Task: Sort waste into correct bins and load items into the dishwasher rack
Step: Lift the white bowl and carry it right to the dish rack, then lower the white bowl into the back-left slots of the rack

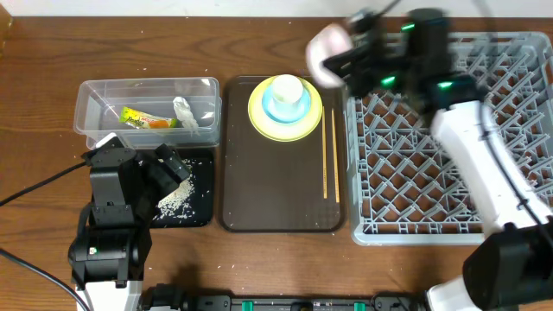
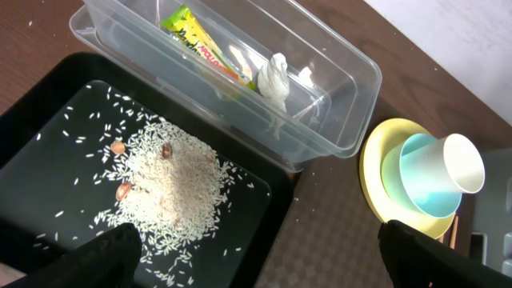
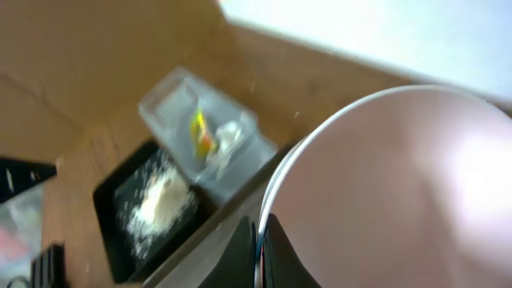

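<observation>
My right gripper (image 3: 258, 228) is shut on the rim of the white bowl (image 3: 400, 184), holding it in the air at the rack's left back corner (image 1: 327, 52). The grey dishwasher rack (image 1: 415, 173) fills the right side. A yellow plate (image 1: 259, 117) carries the light blue bowl (image 1: 285, 105) and small white cup (image 1: 288, 88). Chopsticks (image 1: 329, 155) lie beside them. The clear tub (image 2: 352, 120) holds the wrapper (image 2: 200, 44) and tissue (image 2: 274, 78). Rice (image 2: 172, 180) lies in the black tray (image 2: 32, 160). My left gripper (image 2: 260, 256) hangs open over that tray.
The plate stack and chopsticks sit on a dark brown serving tray (image 1: 276, 190) between the black tray and the rack. The clear tub stands directly behind the black tray. A black cable (image 1: 34, 192) crosses the wooden table at the left.
</observation>
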`<state>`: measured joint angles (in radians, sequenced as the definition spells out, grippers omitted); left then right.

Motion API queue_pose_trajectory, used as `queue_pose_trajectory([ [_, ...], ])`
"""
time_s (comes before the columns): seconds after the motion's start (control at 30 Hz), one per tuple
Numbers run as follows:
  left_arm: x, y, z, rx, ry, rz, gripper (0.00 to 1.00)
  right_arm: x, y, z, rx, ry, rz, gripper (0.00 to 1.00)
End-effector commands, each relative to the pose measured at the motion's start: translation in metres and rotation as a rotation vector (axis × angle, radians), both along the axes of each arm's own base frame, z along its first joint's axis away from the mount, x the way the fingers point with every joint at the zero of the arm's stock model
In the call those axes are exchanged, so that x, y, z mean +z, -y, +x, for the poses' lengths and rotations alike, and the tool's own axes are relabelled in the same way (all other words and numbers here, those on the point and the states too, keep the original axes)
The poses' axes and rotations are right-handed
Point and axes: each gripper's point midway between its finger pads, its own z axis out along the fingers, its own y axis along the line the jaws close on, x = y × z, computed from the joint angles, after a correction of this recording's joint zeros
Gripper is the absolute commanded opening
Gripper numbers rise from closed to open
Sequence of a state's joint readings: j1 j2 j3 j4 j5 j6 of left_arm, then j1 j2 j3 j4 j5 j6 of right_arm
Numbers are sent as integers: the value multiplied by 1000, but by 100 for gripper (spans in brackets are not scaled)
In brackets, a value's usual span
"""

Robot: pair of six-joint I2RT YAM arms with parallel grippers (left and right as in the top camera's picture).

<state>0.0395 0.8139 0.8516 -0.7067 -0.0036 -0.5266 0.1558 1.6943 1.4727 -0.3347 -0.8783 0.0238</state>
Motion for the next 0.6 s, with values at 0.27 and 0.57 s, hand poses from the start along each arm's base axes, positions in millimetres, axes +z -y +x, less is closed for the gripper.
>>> queue_pose_trajectory([
  [0.27, 7, -3, 2, 12, 16, 8, 98, -17, 77, 40, 83, -98, 288, 1],
  [0.57, 7, -3, 2, 12, 16, 8, 98, -70, 94, 67, 116, -225, 397, 1],
])
